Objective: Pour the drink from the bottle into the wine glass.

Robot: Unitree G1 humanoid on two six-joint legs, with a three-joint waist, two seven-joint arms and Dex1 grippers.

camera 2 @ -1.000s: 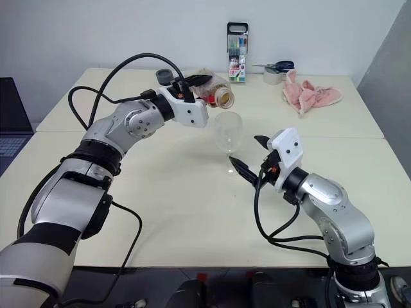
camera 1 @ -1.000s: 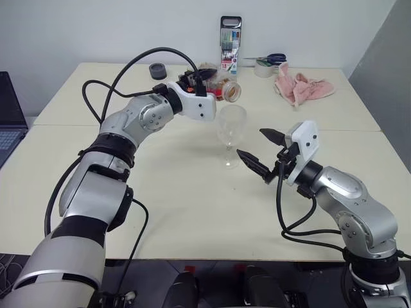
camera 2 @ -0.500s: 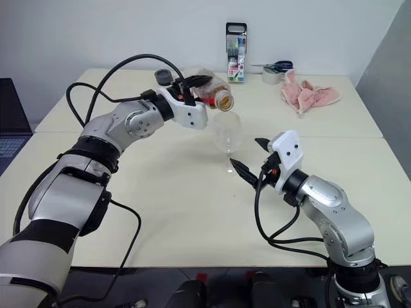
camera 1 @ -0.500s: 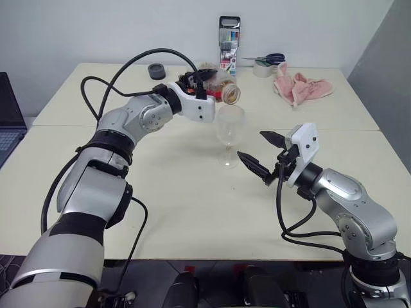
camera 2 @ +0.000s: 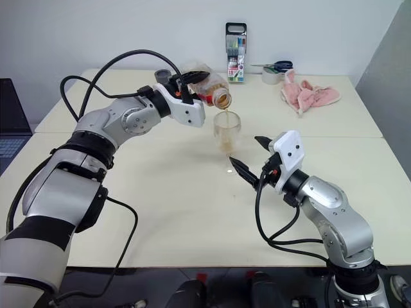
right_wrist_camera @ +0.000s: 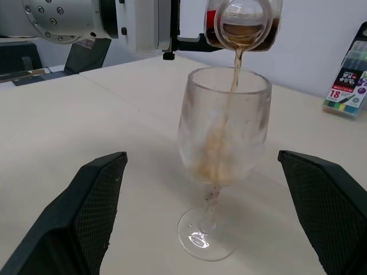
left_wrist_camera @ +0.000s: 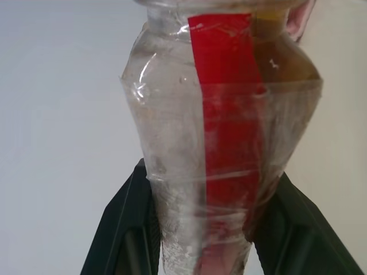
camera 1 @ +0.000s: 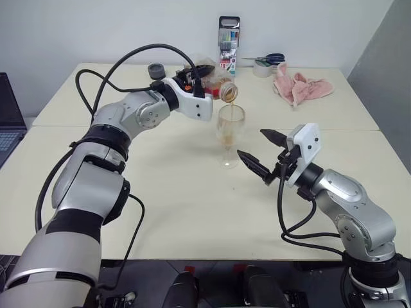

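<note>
My left gripper (camera 1: 196, 76) is shut on the bottle (camera 1: 217, 88), a clear plastic one with a red label strip (left_wrist_camera: 226, 114). The bottle is tipped over, its open mouth (right_wrist_camera: 243, 17) just above the rim of the wine glass (camera 1: 229, 128). A thin stream of reddish-brown drink (right_wrist_camera: 235, 69) runs from the mouth into the bowl, where it splashes. The glass stands upright on the table (camera 1: 160, 192). To the right of the glass my right gripper (camera 1: 253, 144) hovers open, its fingers (right_wrist_camera: 92, 212) apart from the glass on either side.
At the back of the table stand a box of markers (camera 1: 229, 42), a tape roll (camera 1: 262, 68) with scissors (camera 1: 275, 58), and a pink cloth (camera 1: 300, 87). A dark round lid (camera 1: 155, 67) lies back left. A laptop (camera 1: 9, 112) sits at the left edge.
The left gripper has rolled the bottle further over above the glass. Drink now streams into the wine glass, which was empty before. The right gripper has stayed in place.
</note>
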